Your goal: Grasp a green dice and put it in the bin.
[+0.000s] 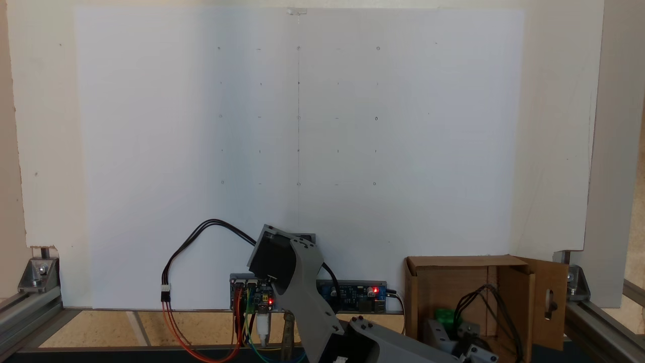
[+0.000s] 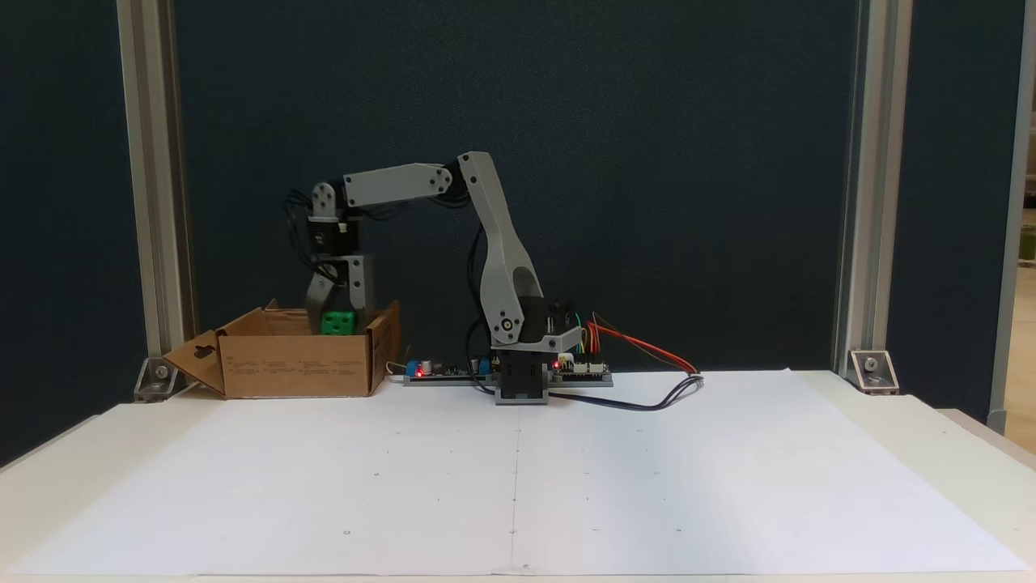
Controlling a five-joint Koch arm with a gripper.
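Hanging over the bin (image 2: 295,364), the end effector (image 2: 338,322) clamps the green dice (image 2: 338,322) between its fingertips.

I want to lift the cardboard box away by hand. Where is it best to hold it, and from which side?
Probably by the two opposite upright walls of the bin, from above: its top is open. Avoid the slotted flap, which splays outward and looks floppy. The gripper holds the green dice over the opening, so wait.

One fixed view looked down from above, behind the arm (image 1: 302,297) — paper (image 1: 302,126) filling most of the frame. The other faced the arm (image 2: 486,267) from across the table, level and far. Both caught the bin (image 1: 453,297) (image 2: 299,364).
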